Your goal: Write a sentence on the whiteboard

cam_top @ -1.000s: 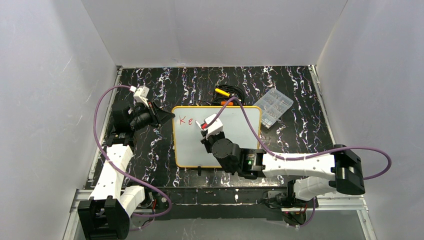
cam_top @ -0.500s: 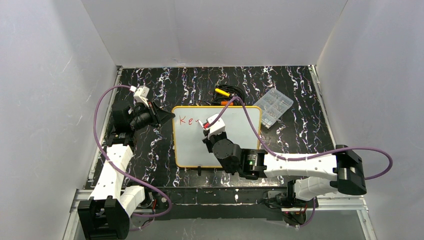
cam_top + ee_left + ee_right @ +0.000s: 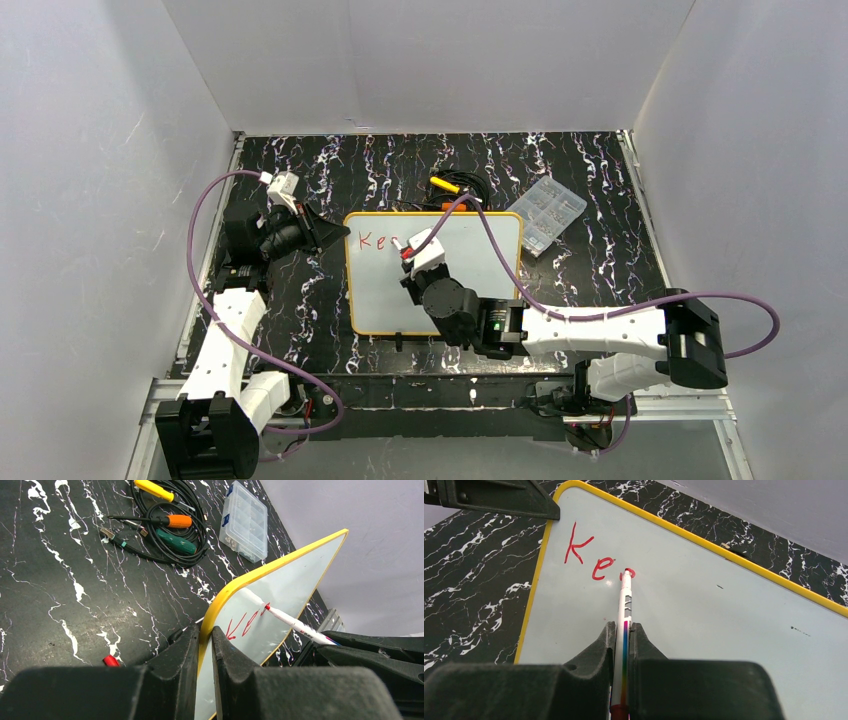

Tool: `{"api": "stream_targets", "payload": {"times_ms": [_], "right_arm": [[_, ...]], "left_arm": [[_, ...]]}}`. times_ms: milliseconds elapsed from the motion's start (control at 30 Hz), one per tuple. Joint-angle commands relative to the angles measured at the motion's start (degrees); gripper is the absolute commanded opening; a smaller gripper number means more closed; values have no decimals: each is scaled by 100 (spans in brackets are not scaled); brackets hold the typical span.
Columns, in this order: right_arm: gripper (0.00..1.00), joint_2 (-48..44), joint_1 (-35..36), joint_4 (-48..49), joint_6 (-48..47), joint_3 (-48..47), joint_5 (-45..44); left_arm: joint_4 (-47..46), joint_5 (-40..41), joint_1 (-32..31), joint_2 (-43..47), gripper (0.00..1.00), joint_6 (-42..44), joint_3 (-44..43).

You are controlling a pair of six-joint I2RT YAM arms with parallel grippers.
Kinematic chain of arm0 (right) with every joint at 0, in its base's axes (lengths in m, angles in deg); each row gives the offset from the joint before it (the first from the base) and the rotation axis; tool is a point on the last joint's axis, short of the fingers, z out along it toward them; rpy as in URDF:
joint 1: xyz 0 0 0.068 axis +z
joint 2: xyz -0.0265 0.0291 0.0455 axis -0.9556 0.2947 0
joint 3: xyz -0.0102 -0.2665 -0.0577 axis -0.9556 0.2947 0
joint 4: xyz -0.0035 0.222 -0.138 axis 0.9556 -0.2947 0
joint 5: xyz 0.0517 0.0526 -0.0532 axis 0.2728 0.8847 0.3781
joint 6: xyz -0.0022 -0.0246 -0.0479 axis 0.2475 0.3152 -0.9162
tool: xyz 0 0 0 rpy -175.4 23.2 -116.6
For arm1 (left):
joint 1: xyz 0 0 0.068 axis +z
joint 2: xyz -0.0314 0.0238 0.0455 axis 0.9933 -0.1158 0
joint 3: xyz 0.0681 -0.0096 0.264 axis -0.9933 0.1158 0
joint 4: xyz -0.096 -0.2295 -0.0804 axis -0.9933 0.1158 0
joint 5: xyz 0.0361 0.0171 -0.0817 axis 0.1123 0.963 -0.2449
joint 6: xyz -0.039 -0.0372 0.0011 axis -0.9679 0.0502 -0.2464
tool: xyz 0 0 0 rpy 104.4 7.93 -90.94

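Whiteboard (image 3: 295, 575) edge between left jaws

Mostly plastic in here, plus one shiny board on a stone-look surface

The whiteboard (image 3: 470, 275) is smooth and glossy with a soft sheen, and its yellow rim looks like plastic. The red lettering (image 3: 591, 560) is thin, flat marker ink. The surface (image 3: 600, 190) is black with white marble-style veining and only slightly shiny. The left end effector (image 3: 205, 630) and right end effector (image 3: 623, 627) both look like matt black plastic, a bit grainy. The marker (image 3: 625, 605) has a smooth white plastic barrel with a printed rainbow stripe. Far right, the box (image 3: 244, 514) is clear hard plastic. The screwdrivers (image 3: 179, 521) have shiny plastic handles. The walls (image 3: 430, 60) are matt white.
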Motion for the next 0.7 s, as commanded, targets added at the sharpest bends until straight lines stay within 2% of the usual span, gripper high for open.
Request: {"api": "stream_targets", "payload": {"times_ms": [0,333,667], "right_arm": [[1,60,-11,75,17,-165,-17],[1,-51,35,-418,428,-50,151],[1,-258,68,-619,421,-15,-209]], "left_arm": [[20,-281,-68,115,0,-9,-50],[20,-274,-67,124,0,-9,-51],[19,-273,-68,122,0,-9,-53]]}}
